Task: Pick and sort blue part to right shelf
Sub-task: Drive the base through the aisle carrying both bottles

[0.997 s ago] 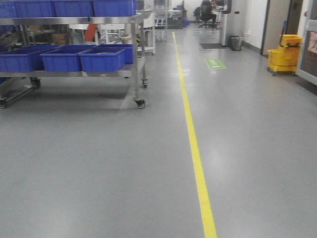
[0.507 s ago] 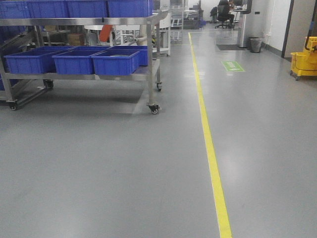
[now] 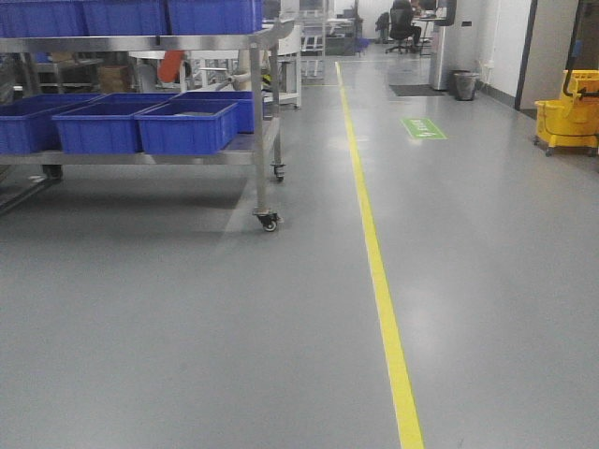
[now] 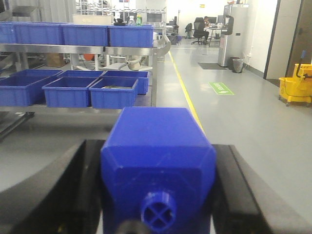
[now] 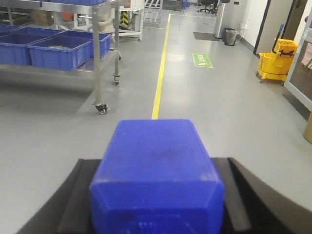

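Progress: we hold blue part point(image 4: 158, 151) clamped in left gripper point(image 4: 158, 183), second blue block point(image 5: 156, 170) in right gripper point(image 5: 156, 192); shelf point(image 3: 140, 43) well apart, placing not yet done.

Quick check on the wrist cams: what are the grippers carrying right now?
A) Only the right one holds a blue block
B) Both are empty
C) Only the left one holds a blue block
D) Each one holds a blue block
D: the left gripper has a blue block clamped between its black fingers, and the right gripper has a second blue block clamped the same way.
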